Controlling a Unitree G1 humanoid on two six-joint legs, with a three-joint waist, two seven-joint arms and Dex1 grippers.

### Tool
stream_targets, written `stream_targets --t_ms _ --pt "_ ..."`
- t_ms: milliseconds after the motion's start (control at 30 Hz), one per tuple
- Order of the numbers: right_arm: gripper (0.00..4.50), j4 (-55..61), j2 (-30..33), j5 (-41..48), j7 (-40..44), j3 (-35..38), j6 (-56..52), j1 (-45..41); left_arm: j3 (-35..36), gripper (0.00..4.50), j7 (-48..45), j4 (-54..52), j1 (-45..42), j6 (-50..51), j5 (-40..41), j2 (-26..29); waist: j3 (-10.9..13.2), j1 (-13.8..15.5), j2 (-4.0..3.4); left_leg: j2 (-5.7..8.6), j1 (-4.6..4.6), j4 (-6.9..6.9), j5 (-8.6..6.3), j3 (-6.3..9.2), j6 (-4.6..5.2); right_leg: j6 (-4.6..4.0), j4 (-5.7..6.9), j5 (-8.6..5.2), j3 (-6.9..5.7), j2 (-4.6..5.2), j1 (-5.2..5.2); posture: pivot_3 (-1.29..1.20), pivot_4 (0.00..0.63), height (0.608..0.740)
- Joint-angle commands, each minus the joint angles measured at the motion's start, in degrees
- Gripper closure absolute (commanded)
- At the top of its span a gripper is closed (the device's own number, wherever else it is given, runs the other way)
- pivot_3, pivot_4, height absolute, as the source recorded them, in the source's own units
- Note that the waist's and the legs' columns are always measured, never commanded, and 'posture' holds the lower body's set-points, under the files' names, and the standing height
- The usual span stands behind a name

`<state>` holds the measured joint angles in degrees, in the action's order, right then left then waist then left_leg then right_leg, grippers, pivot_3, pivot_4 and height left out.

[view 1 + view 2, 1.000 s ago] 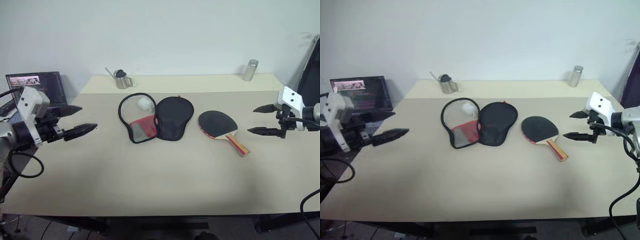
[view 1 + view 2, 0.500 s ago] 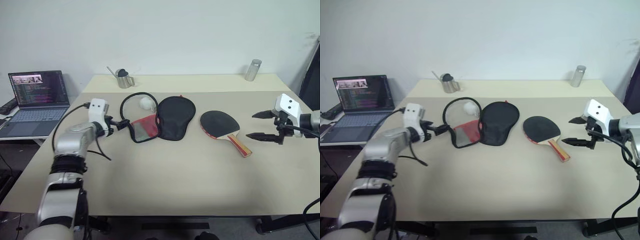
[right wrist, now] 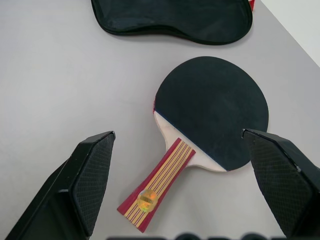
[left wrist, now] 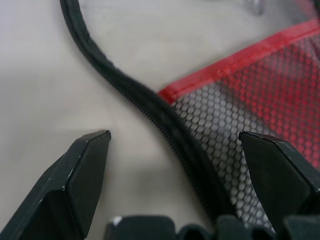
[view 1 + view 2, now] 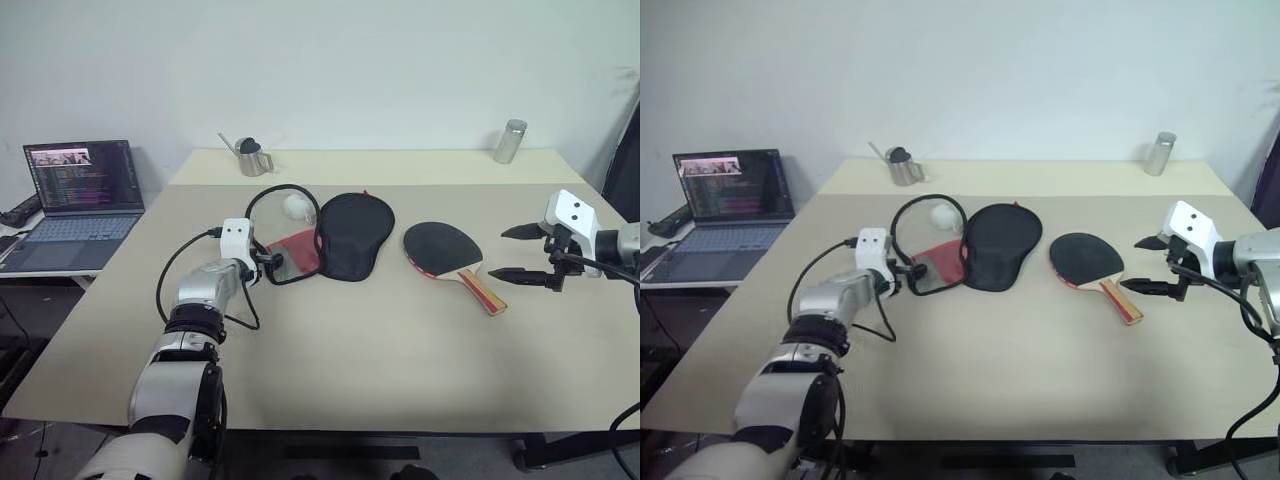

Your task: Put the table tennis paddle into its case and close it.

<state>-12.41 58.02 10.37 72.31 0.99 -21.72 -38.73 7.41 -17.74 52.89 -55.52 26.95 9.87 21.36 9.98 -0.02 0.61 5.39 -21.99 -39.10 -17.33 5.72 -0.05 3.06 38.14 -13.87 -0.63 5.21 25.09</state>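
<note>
The table tennis paddle (image 5: pixel 443 248) lies flat on the counter (image 5: pixel 350 340), black rubber face up, its red-striped wooden handle pointing toward the near right. Just to its left, apart from it, lies the case (image 5: pixel 322 235), unzipped and spread open: the black half rests flat nearest the paddle, and the other half shows a red panel with black mesh inside a looping black zipper rim.

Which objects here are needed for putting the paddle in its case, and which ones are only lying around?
Needed: table tennis paddle; case, lying open; left gripper at its rim; right gripper.

Lying around: white ball, laptop, metal cup, metal canister.
</note>
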Motion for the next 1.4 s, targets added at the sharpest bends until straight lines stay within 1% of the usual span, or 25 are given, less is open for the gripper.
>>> stream_targets --t_ms 33,200,300,567,633,667,833,967,1233,1333,1400 --pt "0.04 2.12 1.30 1.25 -0.38 2.28 -0.08 -0.34 0.32 0.00 0.05 3.79 -2.58 -2.88 -0.80 -1.12 0.00 0.02 0.00 0.00 0.00 -0.01 0.00 0.00 0.00 0.01 0.00 0.00 0.00 0.00 -0.01 0.00 0.150 0.740" --pt "0.04 2.79 1.13 1.43 -0.57 2.31 -0.33 -0.34 0.74 0.00 0.64 8.22 -4.74 -5.42 -1.42 -2.09 -0.01 0.19 0.01 0.01 0.00 -0.13 0.00 0.02 0.00 0.04 0.03 0.02 -0.02 0.00 -0.05 0.00 0.150 0.740" --pt "0.00 2.78 1.11 1.46 -0.70 2.37 -0.28 -0.70 1.28 0.60 1.16 9.87 -5.78 -6.49 -1.25 -3.31 -0.01 0.22 0.01 0.02 -0.01 -0.20 0.00 0.02 0.00 0.07 0.05 0.04 -0.01 0.00 -0.08 0.00 0.150 0.740" --pt "0.00 2.66 1.08 1.61 -1.07 2.37 -0.01 -1.36 2.73 3.52 1.73 11.93 -7.56 -6.79 -1.09 -5.18 0.00 0.45 0.01 0.04 -0.14 -0.54 -0.01 0.09 0.01 0.13 0.12 0.08 -0.03 0.00 -0.09 0.00 0.150 0.740" --pt "0.00 2.78 1.09 1.70 -1.22 2.43 -0.04 -1.29 2.76 4.20 1.72 11.91 -7.80 -6.77 -1.21 -5.40 0.00 0.44 0.02 0.06 -0.15 -0.61 -0.02 0.09 0.01 0.16 0.17 0.09 -0.02 0.00 -0.10 0.00 0.150 0.740" --pt "0.00 2.85 1.09 1.76 -1.32 2.44 -0.09 -1.27 2.64 4.47 1.51 11.74 -7.85 -6.71 -1.35 -5.45 0.00 0.43 0.02 0.07 -0.15 -0.64 -0.02 0.08 0.01 0.17 0.21 0.10 -0.01 0.00 -0.10 0.00 0.150 0.740" --pt "0.00 3.51 1.31 2.07 -1.76 2.82 -0.38 -0.58 1.24 4.47 -0.25 9.08 -7.10 -5.71 -2.07 -5.72 0.01 0.41 0.03 0.06 -0.15 -0.76 -0.02 0.05 0.01 0.17 0.46 0.10 0.01 0.00 -0.04 0.00 0.150 0.740" --pt "0.00 4.16 1.83 2.61 -2.05 3.34 -0.66 0.24 -0.23 4.47 -2.46 3.93 -5.51 -3.25 -2.18 -6.64 0.02 0.42 0.05 0.07 -0.15 -0.83 -0.02 0.05 0.01 0.17 0.50 0.10 0.02 0.00 -0.04 0.00 0.150 0.740" --pt "0.00 5.13 2.25 3.17 -2.79 3.68 -1.22 0.85 -1.38 4.47 -1.58 -4.77 -3.43 0.85 -1.86 -9.82 0.03 0.41 0.07 0.06 -0.16 -0.83 -0.02 0.03 0.01 0.17 0.52 0.10 0.05 0.00 -0.02 0.00 0.150 0.740" --pt "0.00 5.50 2.48 3.37 -2.79 4.05 -1.29 1.32 -1.43 4.47 -1.41 -9.25 -1.67 3.38 -1.76 -9.59 0.03 0.32 0.08 0.05 -0.15 -0.82 -0.02 0.02 0.01 0.17 0.52 0.10 0.05 0.00 -0.02 0.00 0.150 0.740" --pt "0.00 5.79 2.68 3.52 -2.74 4.33 -1.41 1.67 -2.92 4.47 -1.27 -14.53 0.68 5.03 -3.12 -8.26 0.04 0.11 0.07 0.04 -0.15 -0.80 -0.02 0.00 0.01 0.17 0.51 0.10 0.08 0.00 0.00 0.00 0.150 0.740"
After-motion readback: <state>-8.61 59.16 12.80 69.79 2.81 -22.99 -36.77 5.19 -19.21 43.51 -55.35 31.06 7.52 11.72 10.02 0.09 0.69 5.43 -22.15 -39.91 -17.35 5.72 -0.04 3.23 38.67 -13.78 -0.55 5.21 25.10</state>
